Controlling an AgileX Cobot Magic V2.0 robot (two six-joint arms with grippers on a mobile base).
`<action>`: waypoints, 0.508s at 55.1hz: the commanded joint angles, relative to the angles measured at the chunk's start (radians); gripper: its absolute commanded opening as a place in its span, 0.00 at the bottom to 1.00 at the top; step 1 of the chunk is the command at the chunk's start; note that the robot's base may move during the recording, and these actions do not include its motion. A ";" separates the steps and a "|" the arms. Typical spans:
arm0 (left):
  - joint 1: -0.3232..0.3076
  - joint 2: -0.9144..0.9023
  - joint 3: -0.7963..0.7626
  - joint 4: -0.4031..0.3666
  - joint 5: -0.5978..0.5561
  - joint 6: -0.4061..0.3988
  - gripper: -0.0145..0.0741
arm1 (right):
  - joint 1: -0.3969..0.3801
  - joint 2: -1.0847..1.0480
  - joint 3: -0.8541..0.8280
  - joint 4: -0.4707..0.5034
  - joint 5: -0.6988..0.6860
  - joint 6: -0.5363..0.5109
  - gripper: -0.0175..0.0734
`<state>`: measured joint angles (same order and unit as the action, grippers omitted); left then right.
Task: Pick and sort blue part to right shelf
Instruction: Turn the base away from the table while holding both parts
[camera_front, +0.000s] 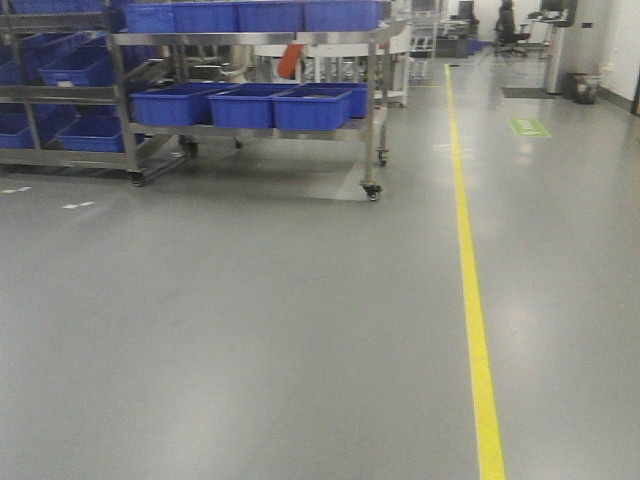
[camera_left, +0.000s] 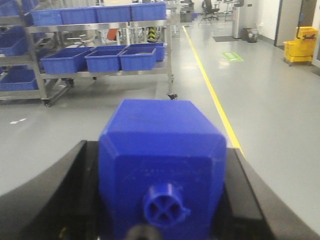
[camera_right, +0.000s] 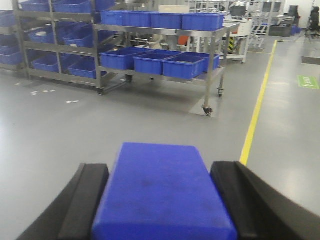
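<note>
My left gripper (camera_left: 160, 150) is shut on a blue part (camera_left: 160, 132), a blocky piece with a round cross-shaped stub on its near face; black fingers (camera_left: 75, 170) press both its sides. My right gripper (camera_right: 160, 172) is shut on a blue part (camera_right: 160, 200) with a flat rectangular top. Neither gripper shows in the front view. The right shelf (camera_front: 240, 131), a steel rack on casters with large blue bins (camera_front: 310, 108), stands ahead at the upper left. It also shows in the left wrist view (camera_left: 107, 73) and in the right wrist view (camera_right: 160, 79).
A second steel rack with blue bins (camera_front: 60, 70) stands left of the first. A yellow floor line (camera_front: 470, 270) runs away on the right. A green floor mark (camera_front: 528, 127), a yellow mop bucket (camera_left: 300, 45) and an office chair (camera_front: 510, 28) lie beyond.
</note>
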<state>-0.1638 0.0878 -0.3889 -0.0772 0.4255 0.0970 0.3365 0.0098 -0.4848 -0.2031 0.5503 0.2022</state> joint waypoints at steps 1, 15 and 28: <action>-0.008 0.019 -0.031 -0.007 -0.096 -0.007 0.30 | -0.005 0.020 -0.029 -0.018 -0.092 -0.009 0.43; -0.008 0.021 -0.031 -0.007 -0.096 -0.007 0.30 | -0.005 0.020 -0.029 -0.018 -0.092 -0.009 0.43; -0.008 0.021 -0.031 -0.007 -0.096 -0.007 0.30 | -0.005 0.020 -0.029 -0.018 -0.092 -0.009 0.43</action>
<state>-0.1638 0.0878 -0.3889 -0.0772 0.4255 0.0970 0.3365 0.0098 -0.4848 -0.2031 0.5520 0.2022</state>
